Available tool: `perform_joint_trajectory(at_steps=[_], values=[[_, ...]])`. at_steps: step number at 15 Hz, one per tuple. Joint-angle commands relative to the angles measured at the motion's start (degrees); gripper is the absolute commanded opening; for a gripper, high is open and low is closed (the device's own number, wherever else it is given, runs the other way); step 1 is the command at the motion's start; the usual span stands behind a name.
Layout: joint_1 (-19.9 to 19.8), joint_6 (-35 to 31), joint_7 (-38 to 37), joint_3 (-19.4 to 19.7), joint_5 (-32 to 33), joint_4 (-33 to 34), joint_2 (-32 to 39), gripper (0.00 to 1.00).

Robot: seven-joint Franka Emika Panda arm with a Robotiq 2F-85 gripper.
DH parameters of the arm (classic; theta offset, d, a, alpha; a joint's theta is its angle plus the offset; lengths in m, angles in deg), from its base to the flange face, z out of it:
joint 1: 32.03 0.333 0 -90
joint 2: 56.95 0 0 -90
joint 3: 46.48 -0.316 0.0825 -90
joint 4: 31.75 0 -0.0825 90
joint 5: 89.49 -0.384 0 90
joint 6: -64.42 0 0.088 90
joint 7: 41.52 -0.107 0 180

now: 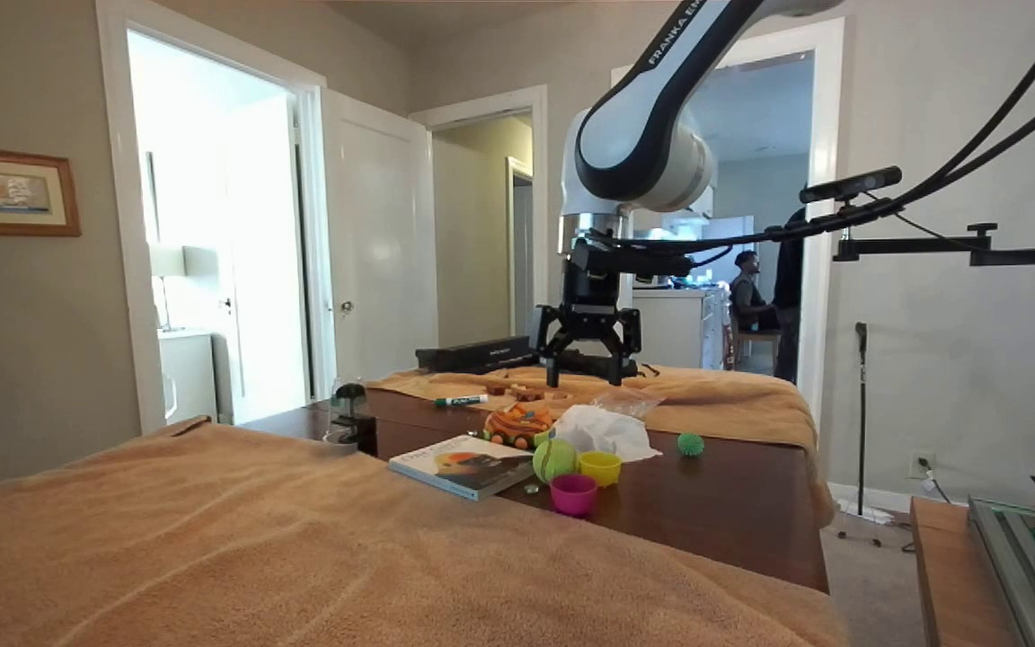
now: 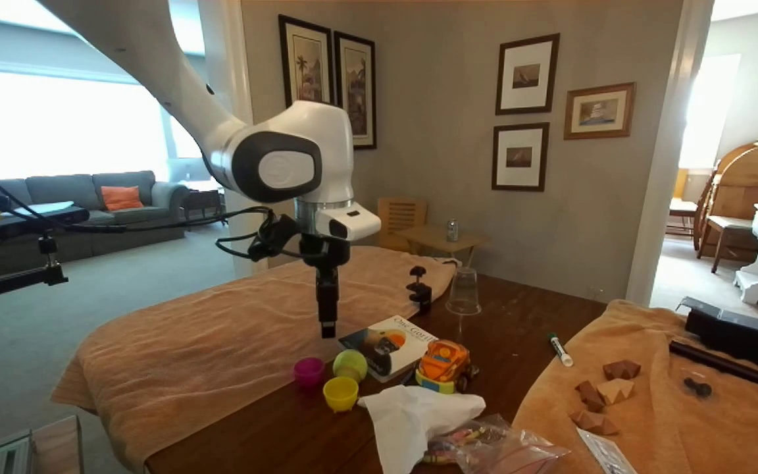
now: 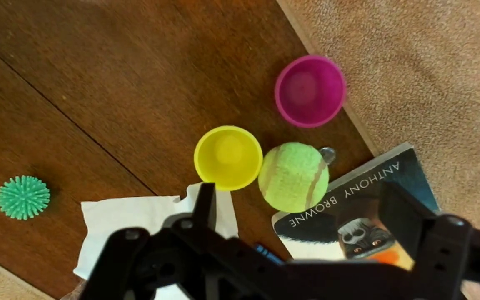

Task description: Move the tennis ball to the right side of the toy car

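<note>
Dark tabletop (image 3: 140, 83) stretches between a spiky green ball (image 3: 23, 197) and a yellow cup (image 3: 228, 160), edged by a tan towel (image 3: 431, 83). The tennis ball (image 3: 293, 177), fuzzy yellow-green with tan seams, sits between cup and book (image 3: 361, 200). Above, the gripper (image 1: 584, 378) hangs, fingers spread wide.

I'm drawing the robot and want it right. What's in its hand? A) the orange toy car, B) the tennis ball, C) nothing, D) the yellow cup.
C, because in an exterior view the hand is open and grips nothing, while the tennis ball, yellow cup and orange toy car all sit lower down, apart from it.
</note>
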Motion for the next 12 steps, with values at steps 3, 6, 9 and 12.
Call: perform_joint_trajectory(at_steps=[3,6,9,12], values=[[-0.16,-4.0,-0.61,1.58,1.88,0.81,4.47,1.0],[0.09,-7.43,0.22,2.88,1.8,1.45,7.6,1.0],[0.55,-9.17,1.73,3.43,0.33,2.12,9.99,1.0],[0.77,-9.45,4.21,2.79,-1.28,2.44,11.65,1.0]])
